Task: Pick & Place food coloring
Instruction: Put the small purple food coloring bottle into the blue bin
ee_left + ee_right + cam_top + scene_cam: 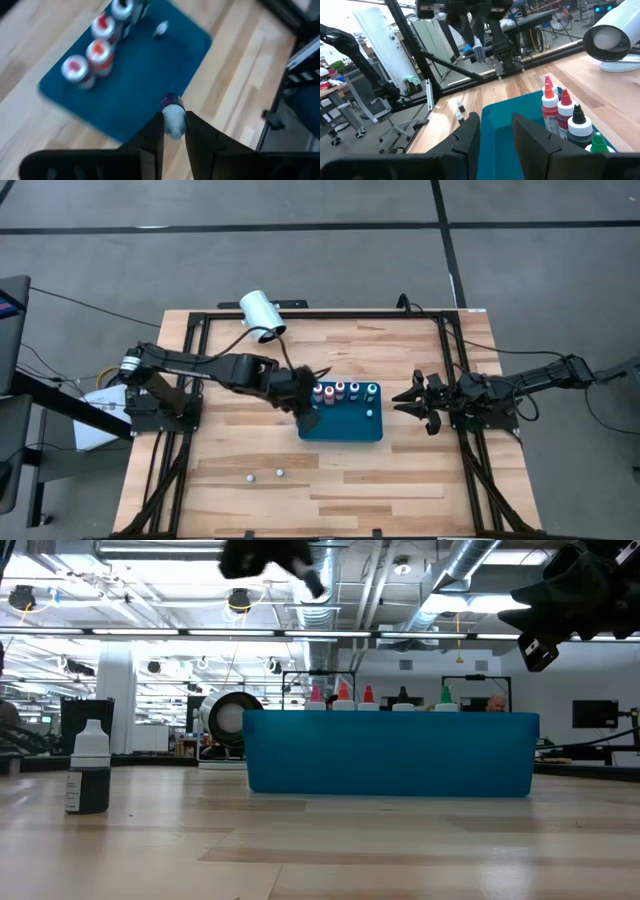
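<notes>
Food coloring bottle [172, 116] sits clamped between our left gripper [174, 131] fingers, carried above the blue tray's [345, 428] nine o'clock edge so we can set it beside the row [343, 390] standing along twelve o'clock; our right gripper [418, 402], fingers parted and empty, waits at three o'clock

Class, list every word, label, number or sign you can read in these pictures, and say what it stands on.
None can be read.
The label on the dark bottle standing on the table: too blurred to read.
The food coloring bottles in the blue tray: no text legible.
</notes>
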Available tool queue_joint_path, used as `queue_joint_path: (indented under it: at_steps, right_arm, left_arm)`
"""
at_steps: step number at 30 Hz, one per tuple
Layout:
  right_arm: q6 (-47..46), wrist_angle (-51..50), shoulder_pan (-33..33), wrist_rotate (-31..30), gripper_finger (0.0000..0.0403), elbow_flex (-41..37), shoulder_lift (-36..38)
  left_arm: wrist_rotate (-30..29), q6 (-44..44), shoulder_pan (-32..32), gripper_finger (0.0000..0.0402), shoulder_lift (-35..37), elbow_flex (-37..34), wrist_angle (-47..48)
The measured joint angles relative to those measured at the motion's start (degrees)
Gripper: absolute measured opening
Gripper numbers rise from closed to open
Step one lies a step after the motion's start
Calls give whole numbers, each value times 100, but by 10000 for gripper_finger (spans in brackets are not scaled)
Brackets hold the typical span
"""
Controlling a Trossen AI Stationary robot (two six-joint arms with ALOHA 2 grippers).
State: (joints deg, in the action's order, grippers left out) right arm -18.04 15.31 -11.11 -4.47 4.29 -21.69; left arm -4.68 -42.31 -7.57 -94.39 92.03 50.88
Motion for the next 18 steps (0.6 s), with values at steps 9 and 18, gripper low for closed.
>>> queue_joint_path:
  at_steps: [9,18]
  right_arm:
    - [0,11,1,-2,102,2,2]
    - [-4,13,0,-2,102,2,2]
  left_arm:
    - [596,736,262,50,-789,325,-648]
    - [484,1455,386,50,-1748,1471,686]
